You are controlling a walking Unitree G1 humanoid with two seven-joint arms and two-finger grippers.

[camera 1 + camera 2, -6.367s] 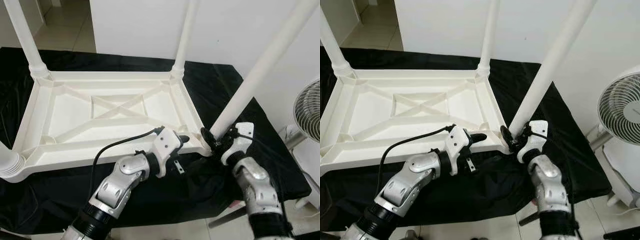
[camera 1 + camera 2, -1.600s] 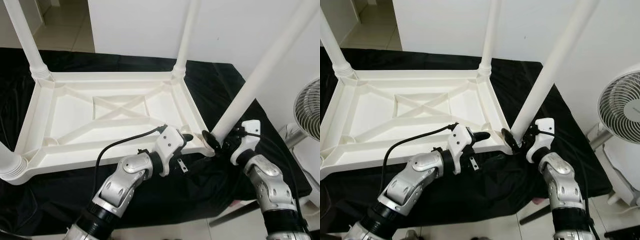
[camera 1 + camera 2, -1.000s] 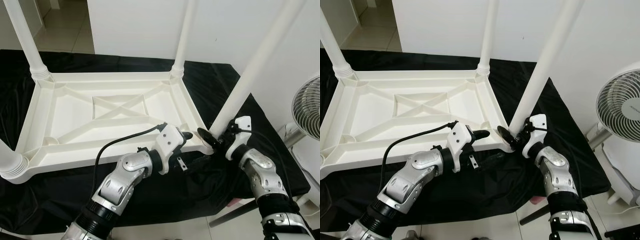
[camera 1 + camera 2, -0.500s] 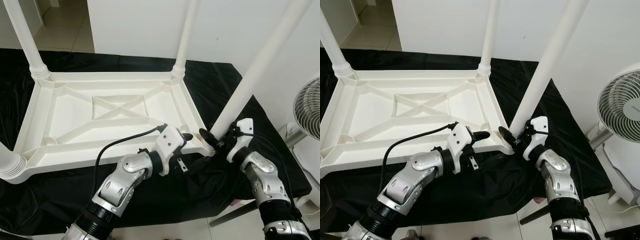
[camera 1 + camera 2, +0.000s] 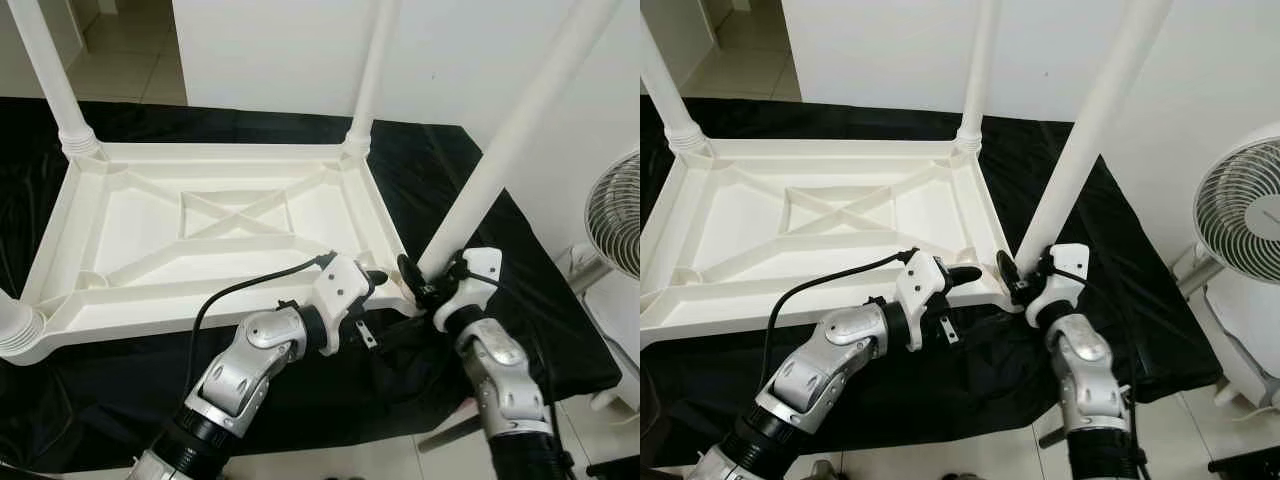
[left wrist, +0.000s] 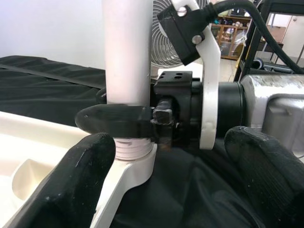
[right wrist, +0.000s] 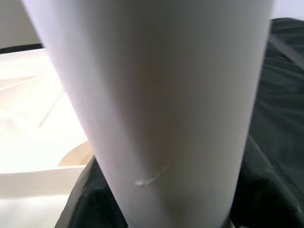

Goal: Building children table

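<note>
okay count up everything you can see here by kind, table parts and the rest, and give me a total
Table legs: 4
Upturned tabletop: 1
Black cloth: 1
Fan: 1
Grippers, left and right: 2
Total: 9

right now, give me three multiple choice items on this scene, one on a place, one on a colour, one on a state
1. Where does the right gripper hold the table leg?
A. at its base by the near corner
B. at its top end
C. halfway up

2. What colour is the cloth under the table?
A. white
B. black
C. blue

3. How does the table lie?
A. upright
B. on its side
C. upside down, legs up

Answers: 1 A, the fingers close round the leg just above its socket; 2 B, black cloth surrounds the frame; 3 C, the ribbed underside faces up.
</note>
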